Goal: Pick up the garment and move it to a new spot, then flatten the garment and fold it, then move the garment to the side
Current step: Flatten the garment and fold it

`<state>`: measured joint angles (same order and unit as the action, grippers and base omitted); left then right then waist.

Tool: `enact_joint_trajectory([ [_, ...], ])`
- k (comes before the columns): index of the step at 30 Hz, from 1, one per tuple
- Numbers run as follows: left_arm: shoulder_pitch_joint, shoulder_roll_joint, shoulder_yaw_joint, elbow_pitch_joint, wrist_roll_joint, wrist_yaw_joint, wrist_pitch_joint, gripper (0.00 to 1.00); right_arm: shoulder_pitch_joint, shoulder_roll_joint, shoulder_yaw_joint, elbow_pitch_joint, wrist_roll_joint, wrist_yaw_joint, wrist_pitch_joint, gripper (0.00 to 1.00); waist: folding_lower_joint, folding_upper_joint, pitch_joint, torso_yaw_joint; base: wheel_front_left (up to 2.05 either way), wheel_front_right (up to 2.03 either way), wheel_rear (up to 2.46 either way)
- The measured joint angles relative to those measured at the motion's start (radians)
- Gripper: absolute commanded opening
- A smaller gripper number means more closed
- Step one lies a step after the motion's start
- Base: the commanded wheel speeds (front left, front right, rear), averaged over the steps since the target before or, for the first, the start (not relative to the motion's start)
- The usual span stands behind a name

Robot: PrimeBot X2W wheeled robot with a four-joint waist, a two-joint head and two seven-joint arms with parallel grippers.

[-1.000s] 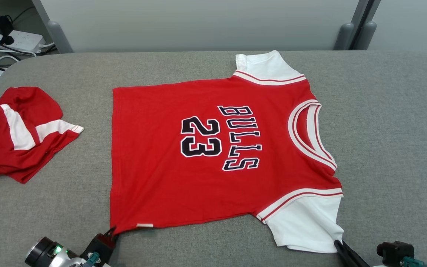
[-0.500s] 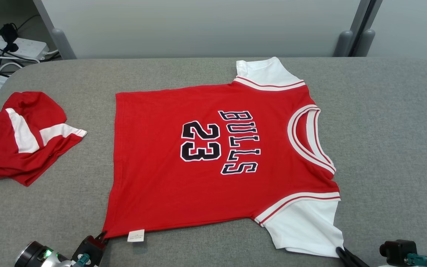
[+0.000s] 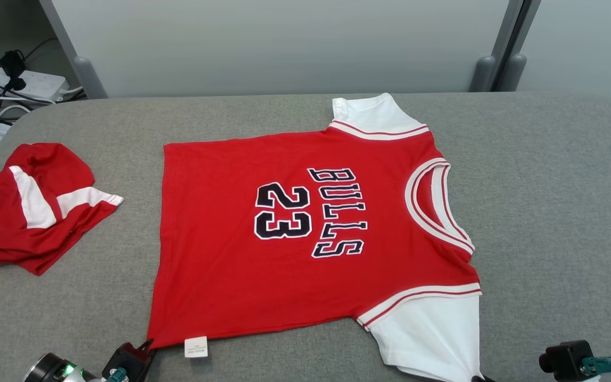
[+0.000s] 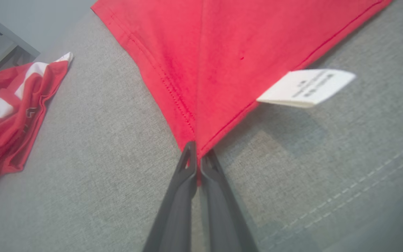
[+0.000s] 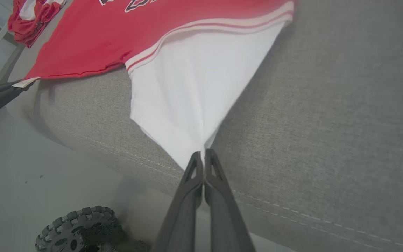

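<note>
The garment (image 3: 284,265) is a red "BULLS 23" jersey with white sleeves, spread face up on the grey table (image 3: 549,212). My left gripper (image 3: 148,346) sits at the garment's near-left hem corner. In the left wrist view the left gripper (image 4: 197,154) is shut on that red corner (image 4: 222,52), beside a white care label (image 4: 306,87). My right gripper (image 5: 203,155) is shut on the tip of the near white sleeve (image 5: 187,98), which is pulled to a point over the table's near edge.
A crumpled red and white garment (image 3: 29,207) lies at the table's left end. A power strip with cables (image 3: 24,82) sits on the floor behind it. A grey partition (image 3: 284,42) stands behind the table. A robot wheel (image 5: 79,227) is below the near edge.
The left gripper has closed on the hem corner and drawn it slightly left, exposing more of the care label. The near sleeve is stretched toward the table edge. The head camera has tilted.
</note>
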<state>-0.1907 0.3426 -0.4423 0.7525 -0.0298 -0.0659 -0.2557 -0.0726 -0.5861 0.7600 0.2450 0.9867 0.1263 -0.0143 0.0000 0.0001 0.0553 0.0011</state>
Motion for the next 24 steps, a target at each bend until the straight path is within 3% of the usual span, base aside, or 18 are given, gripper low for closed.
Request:
enact_joint_trajectory([
  [14,0.0,0.006,-0.021,0.098,-0.016,-0.012,0.0,0.0,0.044,-0.141,0.062,-0.188,0.168,0.0,0.261,0.0,0.0,0.0,-0.022,-0.01,0.0,0.0,0.0],
  [24,-0.041,0.057,-0.046,0.04,-0.021,-0.033,0.046,0.0,0.014,-0.141,-0.032,-0.265,0.164,0.0,0.204,0.0,0.0,0.0,-0.004,0.0,0.0,0.0,0.0],
])
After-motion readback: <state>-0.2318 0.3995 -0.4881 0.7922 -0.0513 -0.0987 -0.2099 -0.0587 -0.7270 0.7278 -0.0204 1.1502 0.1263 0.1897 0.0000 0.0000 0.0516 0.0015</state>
